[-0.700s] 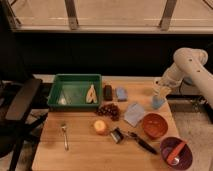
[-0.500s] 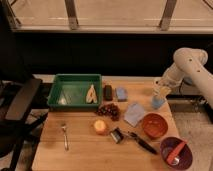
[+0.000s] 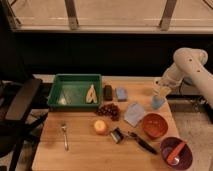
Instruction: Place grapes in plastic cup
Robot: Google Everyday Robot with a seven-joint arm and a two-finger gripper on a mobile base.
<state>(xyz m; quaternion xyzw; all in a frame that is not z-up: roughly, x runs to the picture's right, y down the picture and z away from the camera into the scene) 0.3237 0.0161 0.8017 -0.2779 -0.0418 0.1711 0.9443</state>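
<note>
The grapes (image 3: pixel 108 110), a dark red-purple lumpy bunch, lie on the wooden table (image 3: pixel 80 150) near its middle, just in front of the green tray. The plastic cup (image 3: pixel 158 102), light blue and translucent, stands near the table's right back edge. My gripper (image 3: pixel 162 92) hangs at the end of the white arm directly over the cup, well above its rim. It is far to the right of the grapes.
A green tray (image 3: pixel 75 90) holds a pale wedge. A dark brown block (image 3: pixel 107 92) and a small blue block (image 3: pixel 121 93) sit behind the grapes. An orange fruit (image 3: pixel 100 127), orange bowl (image 3: pixel 154 125), purple bowl (image 3: pixel 176 152), fork (image 3: pixel 65 136), pale blue cloth (image 3: pixel 134 113) and black-handled tool (image 3: pixel 137 140) lie around. A chair (image 3: pixel 17 107) stands left.
</note>
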